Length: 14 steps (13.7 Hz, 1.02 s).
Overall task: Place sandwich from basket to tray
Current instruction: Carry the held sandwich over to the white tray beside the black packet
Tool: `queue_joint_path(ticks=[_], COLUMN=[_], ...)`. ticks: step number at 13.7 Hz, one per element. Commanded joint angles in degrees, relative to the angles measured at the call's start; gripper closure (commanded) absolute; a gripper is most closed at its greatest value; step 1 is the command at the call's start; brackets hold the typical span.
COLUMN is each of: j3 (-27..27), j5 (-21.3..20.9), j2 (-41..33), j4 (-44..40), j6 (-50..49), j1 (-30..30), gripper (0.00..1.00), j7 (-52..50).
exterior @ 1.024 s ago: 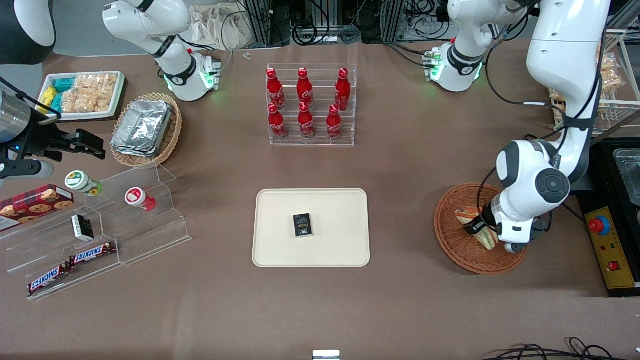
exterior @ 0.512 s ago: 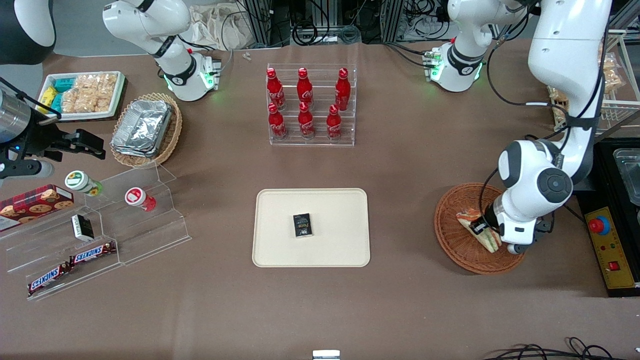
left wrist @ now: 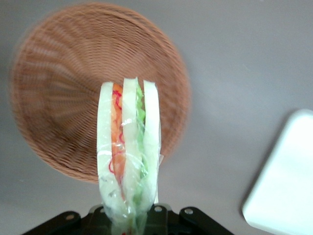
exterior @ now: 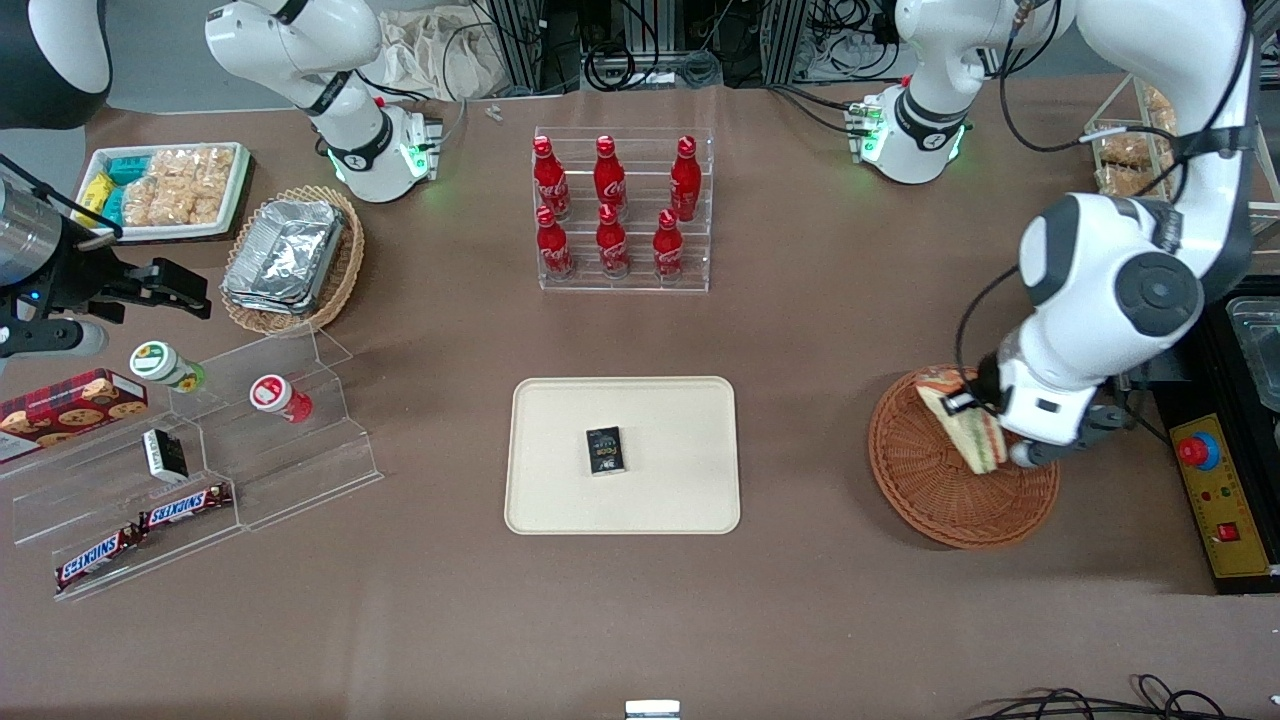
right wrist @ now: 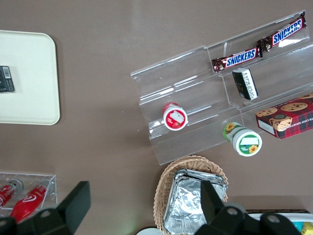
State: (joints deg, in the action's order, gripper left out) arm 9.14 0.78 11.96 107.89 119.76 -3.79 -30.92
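My left gripper (exterior: 978, 420) is shut on the sandwich (exterior: 962, 420), a wrapped wedge with pale bread and red, orange and green filling, and holds it lifted above the round reddish-brown wicker basket (exterior: 940, 490). In the left wrist view the sandwich (left wrist: 128, 147) hangs edge-on from the gripper (left wrist: 128, 220) over the empty basket (left wrist: 58, 98), with a corner of the tray (left wrist: 283, 181) in sight. The cream-beige tray (exterior: 680, 480) lies mid-table, toward the parked arm's end from the basket, with a small black packet (exterior: 604, 449) on it.
A clear rack of red cola bottles (exterior: 620, 210) stands farther from the front camera than the tray. A box with a red button (exterior: 1220, 490) sits beside the basket. Acrylic steps with snacks (exterior: 190, 470), a tan basket of foil containers (exterior: 290, 258) and a white snack tray (exterior: 165, 190) lie toward the parked arm's end.
My left gripper has risen with the sandwich, lifting it out of the basket; the arm's wrist moved up and away from the front camera.
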Motion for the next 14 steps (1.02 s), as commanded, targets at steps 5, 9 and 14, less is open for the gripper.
queue_joint_path(ticks=[5,9,14], j3=[12.0,11.9,11.4], j5=[0.6,-0.4,-6.1], j2=[5.3,13.2,25.1], j4=[-6.3,-14.2,-22.0], j6=[-0.2,-0.1,7.8], j1=[-3.5,-10.0,-14.8], gripper=[1.0,1.0,1.0], j7=[-9.3,-14.3,-15.8])
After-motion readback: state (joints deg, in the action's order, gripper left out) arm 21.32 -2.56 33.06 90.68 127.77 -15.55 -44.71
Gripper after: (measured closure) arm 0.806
